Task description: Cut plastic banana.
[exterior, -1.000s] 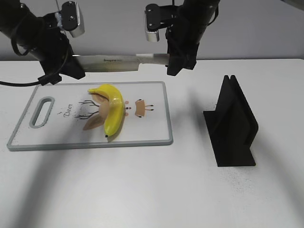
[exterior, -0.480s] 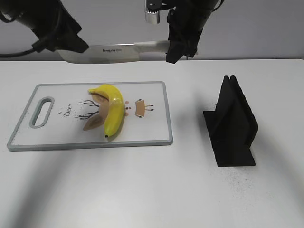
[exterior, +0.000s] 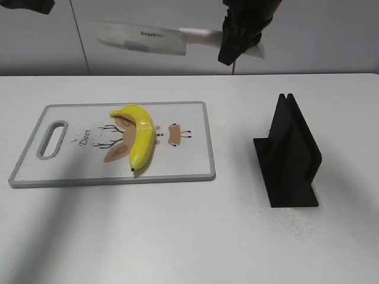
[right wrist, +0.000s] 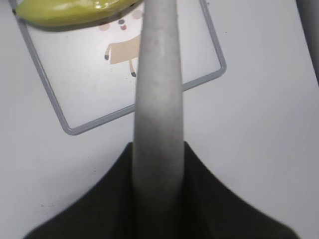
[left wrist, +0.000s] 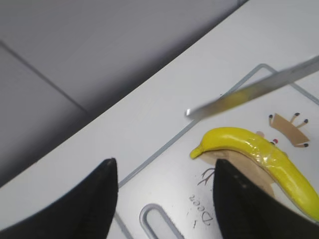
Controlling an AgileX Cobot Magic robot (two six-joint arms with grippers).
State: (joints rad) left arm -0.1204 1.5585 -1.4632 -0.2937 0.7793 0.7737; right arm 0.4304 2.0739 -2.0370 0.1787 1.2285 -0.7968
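Observation:
A yellow plastic banana (exterior: 141, 137) lies whole on the grey-rimmed cutting board (exterior: 71, 168). My right gripper (exterior: 240, 35) is shut on the handle of a large knife (exterior: 142, 36) and holds it high above the board's far edge, blade pointing left. The right wrist view looks along the knife handle (right wrist: 157, 99), clamped in the jaws (right wrist: 158, 149), to the banana (right wrist: 70, 12). My left gripper (left wrist: 164, 162) is open and empty above the board's left end (left wrist: 169, 194). Its view shows the banana (left wrist: 259, 154) and the blade (left wrist: 254, 92).
A black knife stand (exterior: 293, 154) is upright on the white table, right of the board. The board has a handle slot (exterior: 52, 139) at its left end and a printed deer picture under the banana. A grey wall runs behind the table.
Both arms have risen. The left gripper has moved up and left, away from the blade tip and almost out of the exterior view. The knife is higher and tilted.

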